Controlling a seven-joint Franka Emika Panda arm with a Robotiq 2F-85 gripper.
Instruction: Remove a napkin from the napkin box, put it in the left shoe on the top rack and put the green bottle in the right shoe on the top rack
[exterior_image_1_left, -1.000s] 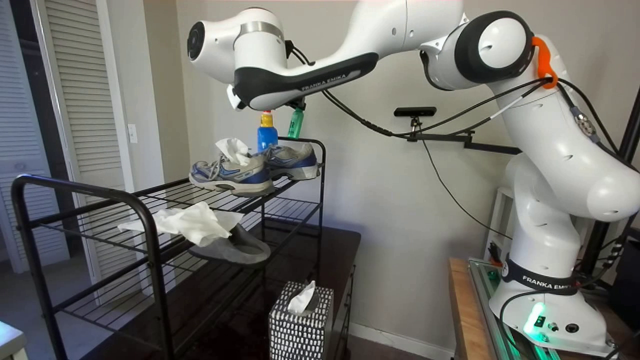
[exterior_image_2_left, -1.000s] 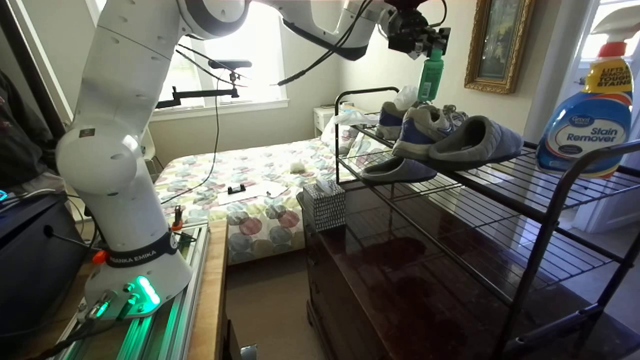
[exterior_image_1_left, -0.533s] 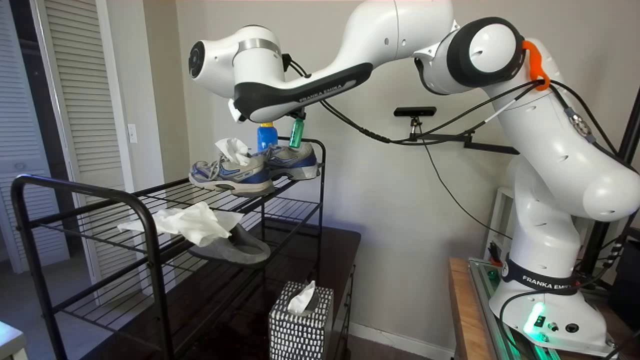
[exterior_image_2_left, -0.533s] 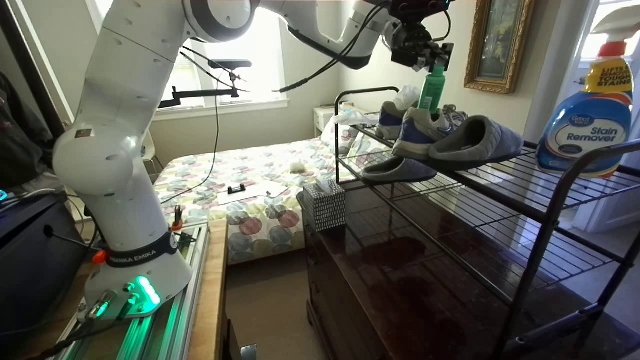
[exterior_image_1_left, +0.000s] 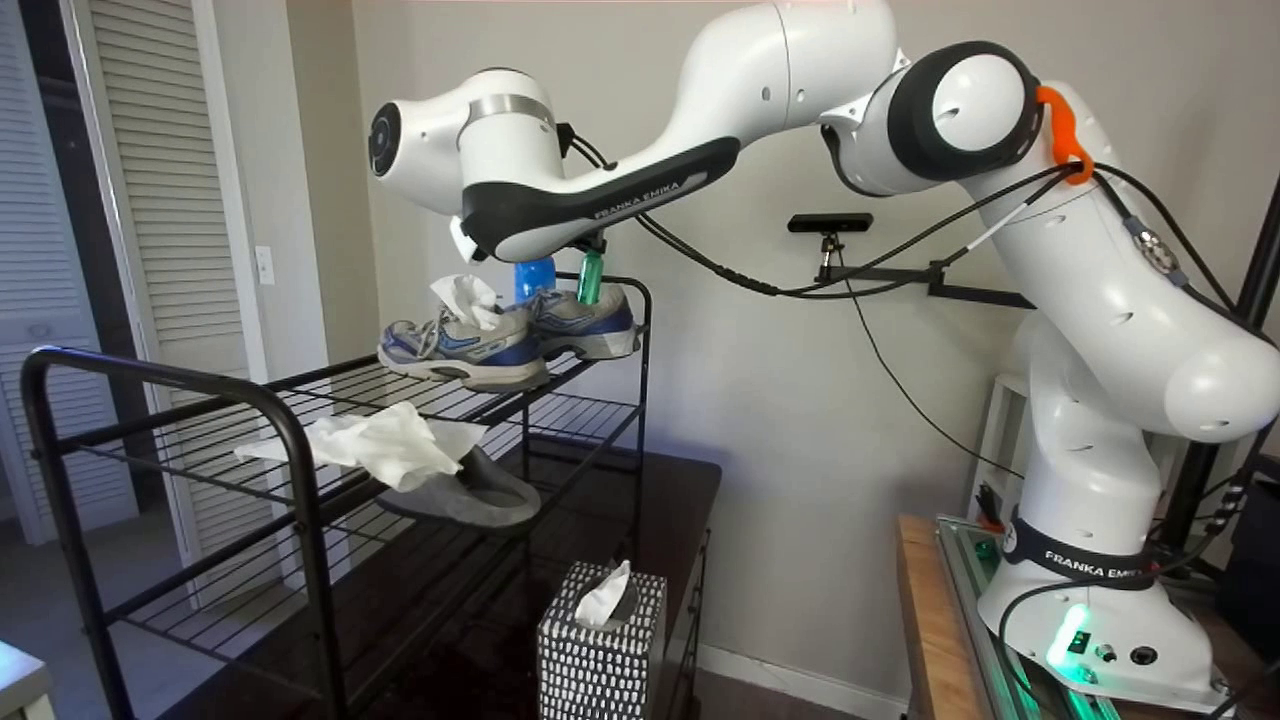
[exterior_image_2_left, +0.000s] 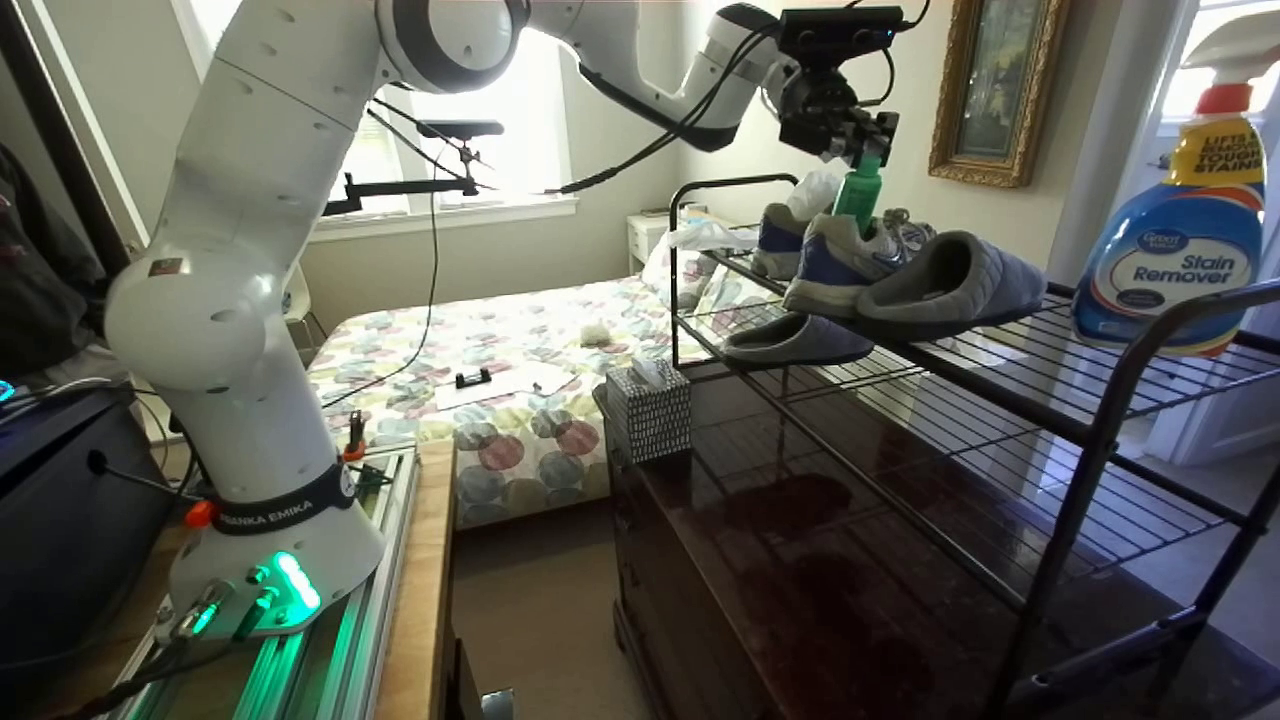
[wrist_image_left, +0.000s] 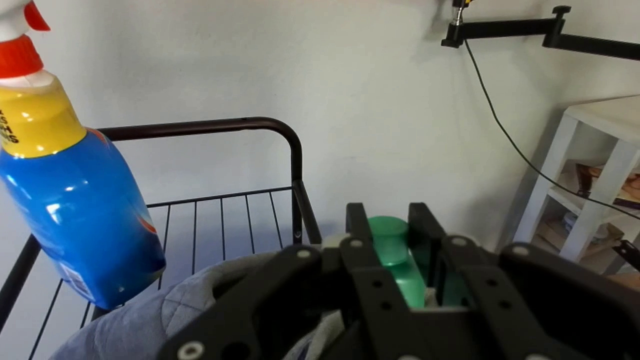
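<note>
Green bottle (exterior_image_2_left: 858, 196) over the top rack (exterior_image_2_left: 1000, 396), base hidden by the right shoe (exterior_image_2_left: 838, 262), napkin box (exterior_image_1_left: 600, 650) below the top rack, bottom cropped in an exterior view, spray bottle (wrist_image_left: 82, 212) on the top rack, cropped in the wrist view.

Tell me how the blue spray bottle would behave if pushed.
The blue spray bottle would probably tip if pushed near the top, being tall with a high spray head. It may catch rather than slide, since the top rack under it is made of wires. Its sides look smooth and shiny in the wrist view, so they might slip in a grip.
</note>
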